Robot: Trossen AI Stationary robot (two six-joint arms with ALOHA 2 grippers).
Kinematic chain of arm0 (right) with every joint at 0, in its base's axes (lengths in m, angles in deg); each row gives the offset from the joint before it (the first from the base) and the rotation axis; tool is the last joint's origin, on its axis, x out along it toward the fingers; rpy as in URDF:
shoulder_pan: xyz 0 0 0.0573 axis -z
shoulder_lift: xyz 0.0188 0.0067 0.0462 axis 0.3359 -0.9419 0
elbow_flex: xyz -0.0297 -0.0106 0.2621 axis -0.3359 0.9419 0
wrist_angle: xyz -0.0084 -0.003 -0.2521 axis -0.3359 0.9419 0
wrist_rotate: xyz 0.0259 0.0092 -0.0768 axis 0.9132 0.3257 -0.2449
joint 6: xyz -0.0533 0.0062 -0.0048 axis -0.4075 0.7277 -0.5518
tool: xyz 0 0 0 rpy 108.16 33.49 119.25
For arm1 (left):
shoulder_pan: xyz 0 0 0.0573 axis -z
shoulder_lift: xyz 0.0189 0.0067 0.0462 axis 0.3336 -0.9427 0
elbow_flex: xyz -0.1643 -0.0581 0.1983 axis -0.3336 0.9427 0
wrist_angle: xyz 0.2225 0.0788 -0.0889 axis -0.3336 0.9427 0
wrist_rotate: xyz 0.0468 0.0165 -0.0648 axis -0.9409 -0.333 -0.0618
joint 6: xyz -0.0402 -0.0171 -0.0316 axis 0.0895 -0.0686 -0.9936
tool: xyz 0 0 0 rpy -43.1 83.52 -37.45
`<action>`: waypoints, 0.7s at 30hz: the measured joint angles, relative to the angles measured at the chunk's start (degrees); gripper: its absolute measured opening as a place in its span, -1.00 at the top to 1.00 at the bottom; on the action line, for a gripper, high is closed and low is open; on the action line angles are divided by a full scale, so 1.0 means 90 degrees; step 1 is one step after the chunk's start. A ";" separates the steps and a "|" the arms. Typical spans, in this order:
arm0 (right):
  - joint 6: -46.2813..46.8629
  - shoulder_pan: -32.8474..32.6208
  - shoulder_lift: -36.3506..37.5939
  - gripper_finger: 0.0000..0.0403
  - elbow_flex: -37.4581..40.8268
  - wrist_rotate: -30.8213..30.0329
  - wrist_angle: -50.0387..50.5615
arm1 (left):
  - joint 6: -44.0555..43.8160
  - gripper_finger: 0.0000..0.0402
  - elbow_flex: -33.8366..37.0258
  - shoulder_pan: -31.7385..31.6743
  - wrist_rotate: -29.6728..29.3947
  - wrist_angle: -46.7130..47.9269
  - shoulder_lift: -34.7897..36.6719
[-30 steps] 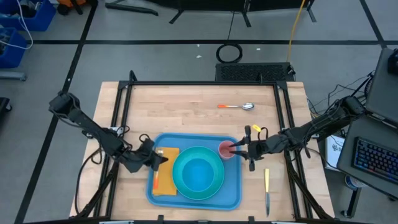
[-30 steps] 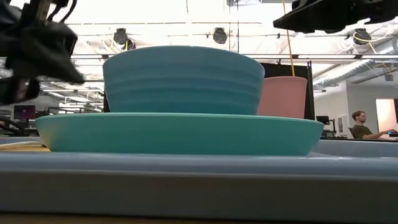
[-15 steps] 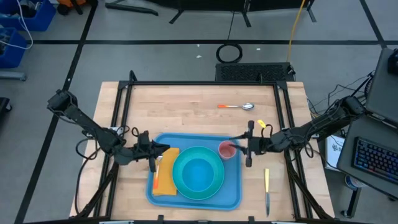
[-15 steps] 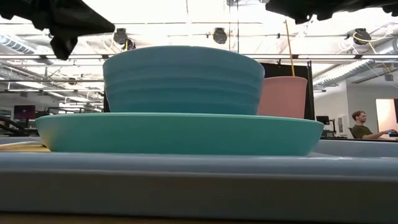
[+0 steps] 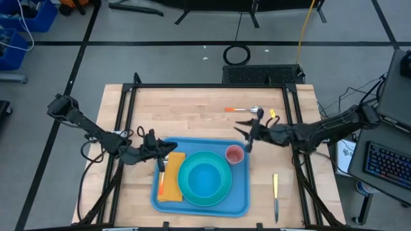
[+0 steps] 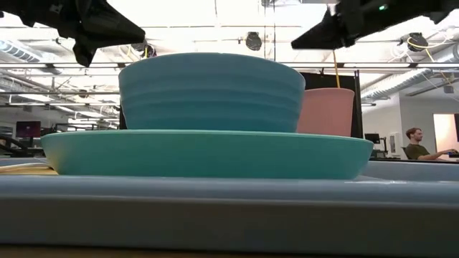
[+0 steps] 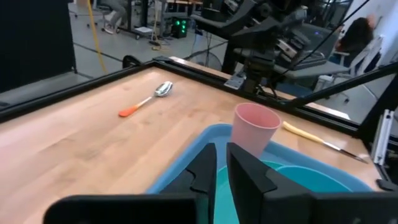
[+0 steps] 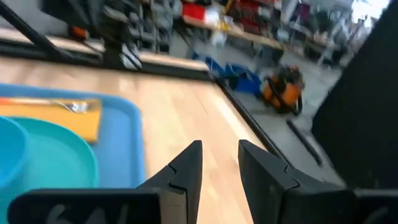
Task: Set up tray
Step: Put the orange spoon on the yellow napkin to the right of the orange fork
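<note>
The blue tray (image 5: 241, 192) lies at the table's near middle. On it are a turquoise plate (image 5: 226, 190) with a bowl (image 5: 205, 178), a pink cup (image 5: 234, 154) upright at its far right corner, and an orange napkin (image 5: 173, 186) with a fork (image 8: 74, 107) on top. My left gripper (image 5: 168, 151) hovers above the tray's far left corner, its fingers (image 7: 205, 168) only a narrow gap apart and holding nothing. My right gripper (image 5: 243, 136) hangs open over the bare table just beyond the cup, between the cup and a spoon (image 5: 244, 110).
The orange-handled spoon lies on the wood near the far edge. A yellow-handled knife (image 5: 275, 192) lies right of the tray. A black frame (image 5: 212, 85) borders the table. Bare wood lies between the tray and the far edge.
My left gripper has risen off the napkin, rolled about its own axis and drawn slightly toward the far edge. My right gripper has left the cup's right side and swung toward the far edge and a little left, toward the spoon. The cup, napkin and dishes stay in place.
</note>
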 joint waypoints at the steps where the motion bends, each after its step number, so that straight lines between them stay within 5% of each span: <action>1: 0.0070 0.0181 0.0000 0.54 -0.0143 0.0110 0.0336 | 0.0019 0.80 0.0000 -0.0013 0.0000 0.0000 0.0000; 10: 0.0184 0.2050 0.0002 0.54 -0.1292 0.1292 0.3120 | -0.0072 0.87 0.0000 -0.0022 0.0263 0.0005 -0.0002; 15: -0.0186 0.3146 -0.0051 0.54 -0.1380 0.2454 0.3804 | -0.0075 0.94 0.0000 -0.0022 0.0337 0.0002 -0.0002; 21: -0.0760 0.4221 -0.0439 0.54 -0.1375 0.3016 0.4487 | -0.0075 0.98 0.0000 -0.0026 0.0323 -0.0005 -0.0002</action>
